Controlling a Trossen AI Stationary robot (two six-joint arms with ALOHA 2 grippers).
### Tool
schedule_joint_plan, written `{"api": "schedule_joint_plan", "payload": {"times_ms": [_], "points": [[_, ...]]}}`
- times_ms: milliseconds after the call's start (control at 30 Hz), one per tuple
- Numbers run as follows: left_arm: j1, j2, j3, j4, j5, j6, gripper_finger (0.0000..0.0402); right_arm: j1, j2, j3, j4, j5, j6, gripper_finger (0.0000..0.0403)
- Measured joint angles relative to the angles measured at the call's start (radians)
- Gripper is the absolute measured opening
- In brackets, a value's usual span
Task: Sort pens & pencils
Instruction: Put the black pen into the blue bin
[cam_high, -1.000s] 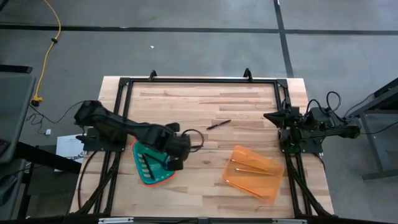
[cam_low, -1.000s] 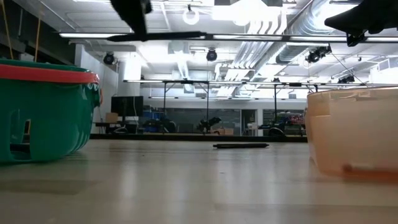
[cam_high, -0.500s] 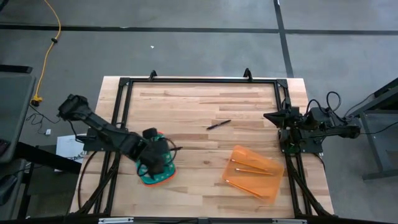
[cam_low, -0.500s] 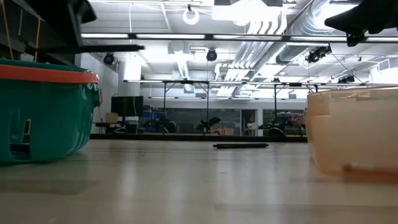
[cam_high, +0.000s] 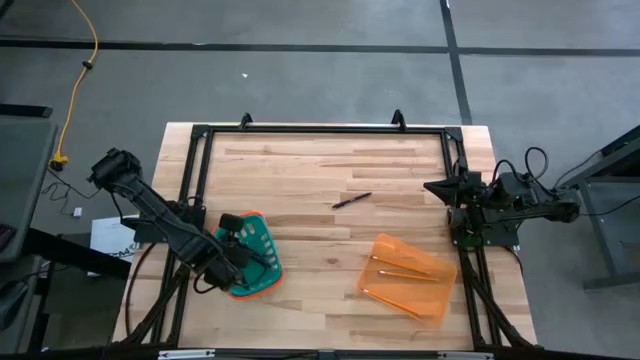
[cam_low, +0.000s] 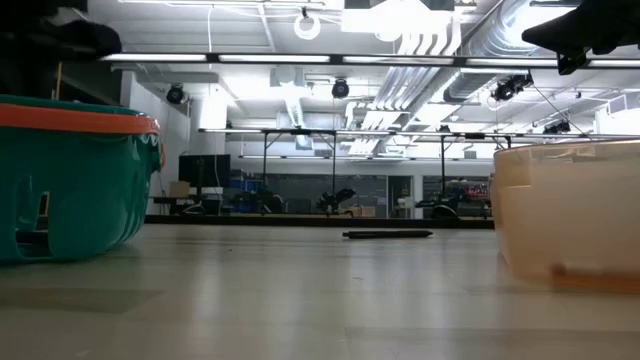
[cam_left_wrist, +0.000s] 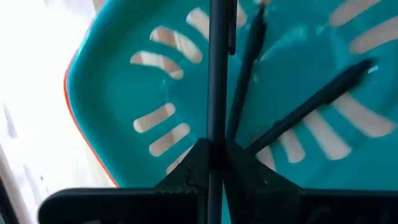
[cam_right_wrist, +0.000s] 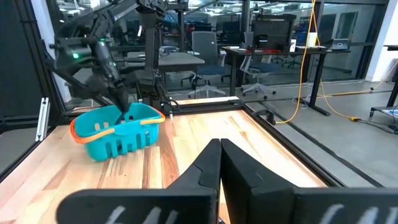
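Note:
My left gripper (cam_high: 238, 262) hangs over the teal basket (cam_high: 252, 265) near the table's left, shut on a dark pen (cam_left_wrist: 217, 68). Two more dark pens (cam_left_wrist: 247, 68) (cam_left_wrist: 317, 102) lie on the basket's slotted floor. Another pen (cam_high: 351, 200) lies flat on the table's middle, and shows in the low view as a pen (cam_low: 387, 234). Orange-tan pencils (cam_high: 402, 272) lie in the orange tray (cam_high: 430, 262). My right gripper (cam_right_wrist: 219, 148) waits shut at the table's right edge (cam_high: 437, 187). My left gripper pinches the dark pen's shaft (cam_left_wrist: 215, 127) between its two fingers, coming from above over the basket. The pen passes through the shut fingers and sticks out on both sides. It hangs clear above the basket's floor and the two pens lying there.
The teal basket (cam_low: 70, 165) and the orange tray (cam_low: 570, 210) stand on the near half of the table. A black frame (cam_high: 320, 130) runs round the table's far, left and right sides. Bare wood lies between basket and tray.
My left gripper has carried the pen toward the table's left edge, from beside the basket's right rim to above its inside, still shut on it. In the low view the arm has moved to the upper left corner, and the level pen is no longer seen.

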Motion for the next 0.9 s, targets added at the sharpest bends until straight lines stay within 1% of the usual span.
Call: {"api": "schedule_joint_plan", "payload": {"times_ms": [100,200,500,700,900], "points": [[0.003,0.000,-0.032,0.017,-0.003,0.003,0.0012,0.000,0.000,0.000,0.000,0.000,0.000,0.0000],[0.002,0.000,-0.050,0.044,-0.015,0.042,0.0012,0.000,0.000,0.000,0.000,0.000,0.000,0.0000],[0.002,0.001,-0.053,0.079,-0.042,0.119,0.0012,0.000,0.000,0.000,0.000,0.000,0.000,0.0000],[0.003,0.001,-0.053,0.123,-0.043,0.123,0.0013,0.000,0.000,0.000,0.000,0.000,0.000,0.0000],[0.002,0.002,-0.053,0.125,-0.058,0.123,0.0028,0.000,0.000,0.000,0.000,0.000,0.000,0.0000]]}}
